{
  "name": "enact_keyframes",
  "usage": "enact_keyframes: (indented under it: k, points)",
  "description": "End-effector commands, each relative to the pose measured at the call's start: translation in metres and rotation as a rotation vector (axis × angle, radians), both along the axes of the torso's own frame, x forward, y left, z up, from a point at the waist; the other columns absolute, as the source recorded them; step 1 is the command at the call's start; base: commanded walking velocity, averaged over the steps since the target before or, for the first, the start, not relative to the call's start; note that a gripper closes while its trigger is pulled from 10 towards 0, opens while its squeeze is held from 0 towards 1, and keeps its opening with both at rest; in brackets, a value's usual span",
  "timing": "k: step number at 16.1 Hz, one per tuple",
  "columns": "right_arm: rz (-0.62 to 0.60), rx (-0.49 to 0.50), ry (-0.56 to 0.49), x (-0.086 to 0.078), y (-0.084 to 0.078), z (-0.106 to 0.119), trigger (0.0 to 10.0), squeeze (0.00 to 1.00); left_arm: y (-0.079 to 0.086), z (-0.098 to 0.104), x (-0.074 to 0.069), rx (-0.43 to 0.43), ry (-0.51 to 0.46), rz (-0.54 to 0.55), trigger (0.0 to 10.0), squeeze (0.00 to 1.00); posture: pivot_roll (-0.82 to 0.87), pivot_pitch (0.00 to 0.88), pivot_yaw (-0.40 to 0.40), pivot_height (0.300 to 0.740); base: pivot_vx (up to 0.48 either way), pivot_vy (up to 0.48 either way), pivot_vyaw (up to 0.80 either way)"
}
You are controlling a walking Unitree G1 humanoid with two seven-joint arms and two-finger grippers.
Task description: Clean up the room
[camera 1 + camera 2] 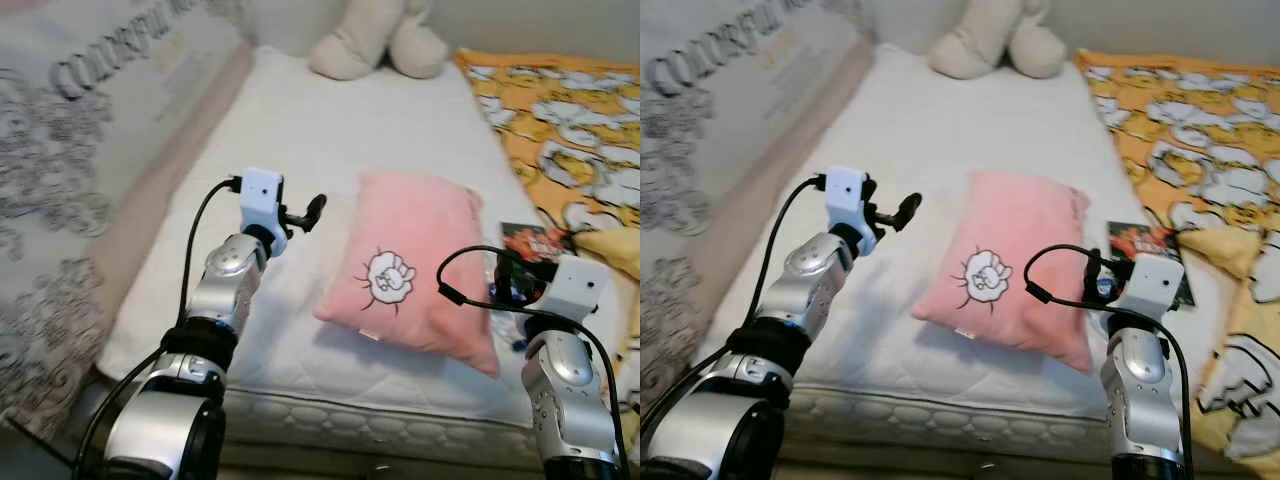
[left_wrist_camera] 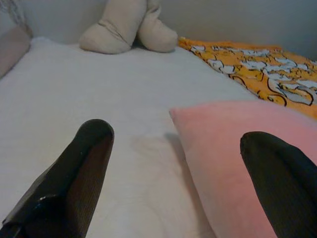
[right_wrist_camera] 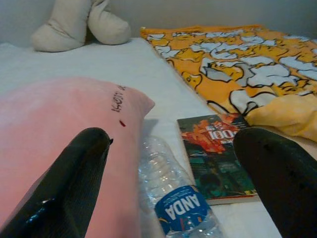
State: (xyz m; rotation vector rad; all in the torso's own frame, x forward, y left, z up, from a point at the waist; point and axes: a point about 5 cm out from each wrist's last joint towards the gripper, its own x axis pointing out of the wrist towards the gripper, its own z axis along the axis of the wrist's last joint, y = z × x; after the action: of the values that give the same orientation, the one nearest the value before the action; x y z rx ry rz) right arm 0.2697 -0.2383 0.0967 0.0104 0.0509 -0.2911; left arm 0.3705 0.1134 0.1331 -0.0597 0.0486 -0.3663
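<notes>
"ANDA" on bottle label (image 3: 179, 208) (partly cut), "100" on book (image 3: 218, 153)

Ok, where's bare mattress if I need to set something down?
Free: the white stretch between the plush toy and the pink pillow, and the strip along the mattress's left edge. Crowded: right of the pillow, where the water bottle, book and orange blanket sit close.

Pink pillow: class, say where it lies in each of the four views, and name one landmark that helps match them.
Left eye view: pink pillow mid-mattress, between both arms.
Right eye view: centre.
Left wrist view: beside one finger.
Right wrist view: beside the water bottle.
Shared landmark: cream plush toy at the bed's far end.
</notes>
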Motion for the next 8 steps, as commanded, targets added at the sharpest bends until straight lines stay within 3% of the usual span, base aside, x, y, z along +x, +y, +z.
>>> enact_keyframes:
  k: [1, 5, 8]
  points:
    - [0.012, -0.005, 0.002, -0.001, 0.001, 0.002, 10.0, 0.0, 0.004, -0.006, -0.002, 0.01, 0.018, 0.02, 10.0, 0.0, -0.15, 0.0, 0.034, 0.74, 0.0, 0.0, -0.47]
    - [0.065, -0.013, 0.027, -0.001, 0.005, 0.001, 10.0, 0.0, 0.008, -0.016, -0.007, -0.044, 0.043, 0.038, 10.0, 0.0, -0.15, 0.0, 0.028, 0.74, 0.0, 0.0, -0.58]
    - [0.075, -0.024, 0.032, -0.002, 0.007, -0.001, 10.0, 0.0, 0.003, -0.021, -0.02, -0.081, -0.011, 0.004, 10.0, 0.0, -0.16, 0.0, 0.025, 0.74, 0.0, -0.475, -0.61]
